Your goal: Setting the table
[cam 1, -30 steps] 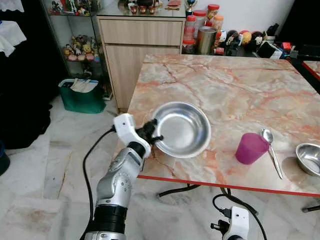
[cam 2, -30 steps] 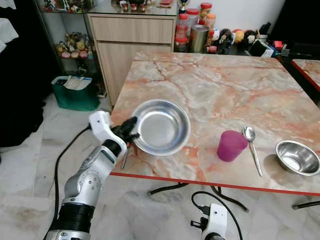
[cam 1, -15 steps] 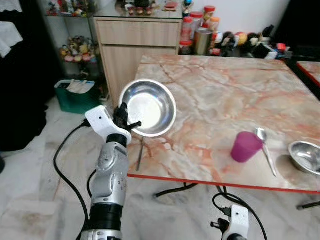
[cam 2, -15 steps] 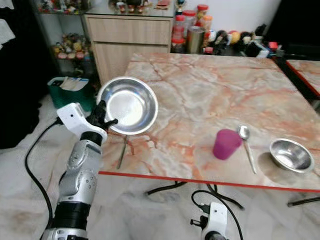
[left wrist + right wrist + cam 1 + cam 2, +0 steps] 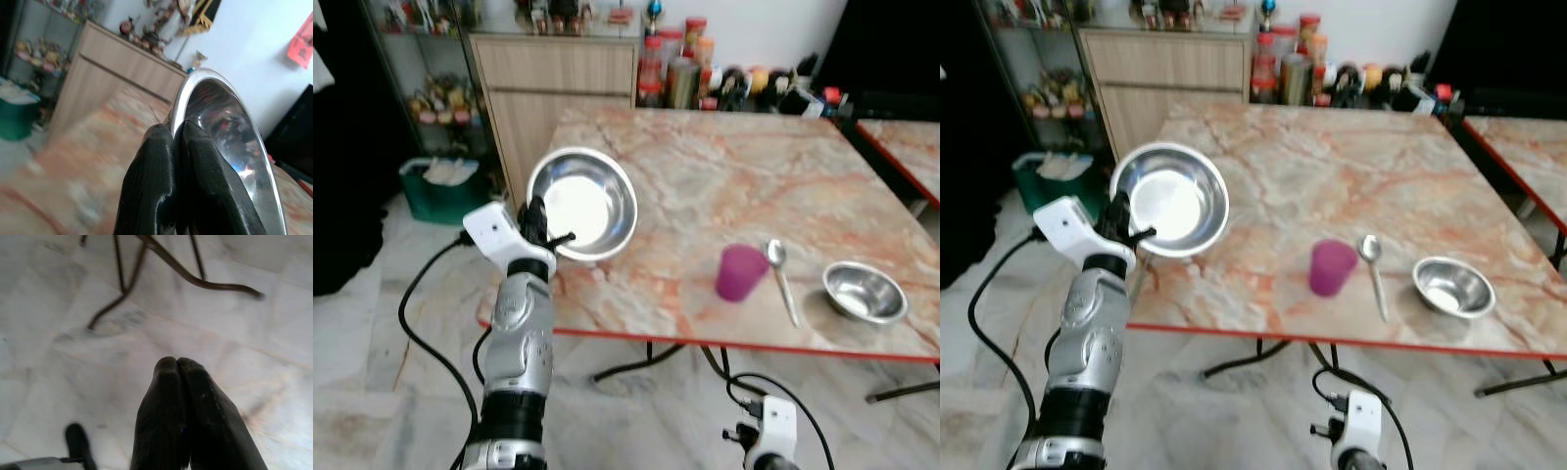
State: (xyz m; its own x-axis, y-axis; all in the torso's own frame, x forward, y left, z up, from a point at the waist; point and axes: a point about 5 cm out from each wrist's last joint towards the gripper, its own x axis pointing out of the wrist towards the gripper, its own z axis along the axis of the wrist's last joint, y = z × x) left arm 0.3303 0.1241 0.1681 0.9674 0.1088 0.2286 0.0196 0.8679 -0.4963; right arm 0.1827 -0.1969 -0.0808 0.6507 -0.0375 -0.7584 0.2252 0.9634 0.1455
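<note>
Above the table (image 5: 724, 176) edge, left fingers (image 5: 161, 196) pinching steel bowl (image 5: 582, 203) rim; right fingers (image 5: 181, 421) closed

Left pincer (image 5: 540, 227) raised, clamped; right pincer (image 5: 178, 363) closed

A square table (image 5: 724, 186) topped in pink-orange veined marble with a red edge is seen on dark metal legs (image 5: 146, 264); the floor (image 5: 372, 343) is laid in pale grey-white marble slabs. Behind the table a light wooden cabinet (image 5: 553, 83) is set against a white wall (image 5: 773, 29) — jars and small ornaments (image 5: 705, 73) are crowded along the wall beside it; a glass-shelved display (image 5: 416, 88) is stood to its left, with a green bin (image 5: 440, 186) on the floor below; a second red-edged marble table (image 5: 901, 152) is cut off at the right — the far corners are left dark.
</note>
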